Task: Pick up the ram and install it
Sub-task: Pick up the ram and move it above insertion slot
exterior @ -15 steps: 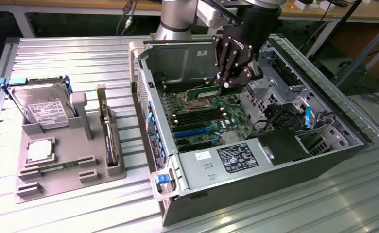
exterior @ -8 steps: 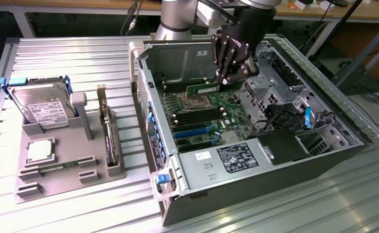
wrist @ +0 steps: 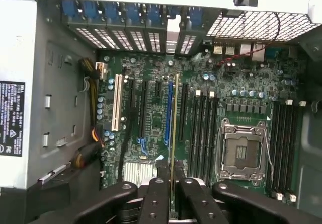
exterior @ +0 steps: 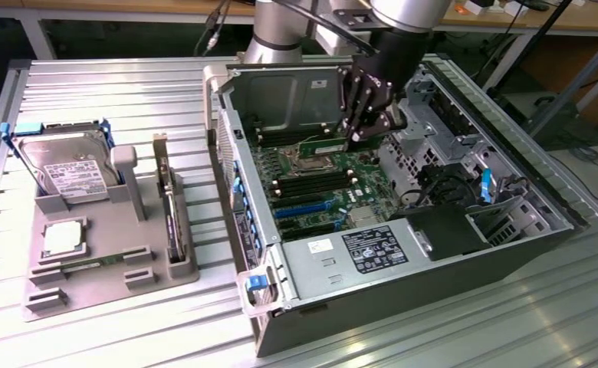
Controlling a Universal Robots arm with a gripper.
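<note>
The ram [exterior: 325,143] is a thin green stick held inside the open computer case [exterior: 268,307], just above the motherboard [exterior: 330,188]. My gripper [exterior: 360,136] is shut on it and reaches down from the case's far side. In the wrist view the ram [wrist: 175,128] shows edge-on as a narrow line running out from between my fingers [wrist: 156,199]. It hangs over the board beside a bank of black memory slots [wrist: 204,133]. The CPU socket [wrist: 241,153] lies beyond those slots, with a second slot bank [wrist: 284,143] past it.
A grey fixture tray [exterior: 105,284] on the exterior view's left holds a silver hard drive [exterior: 69,165], an upright card [exterior: 171,222] and a chip [exterior: 64,236]. The power supply [exterior: 376,249], drive bays [exterior: 483,207] and case walls hem in the board.
</note>
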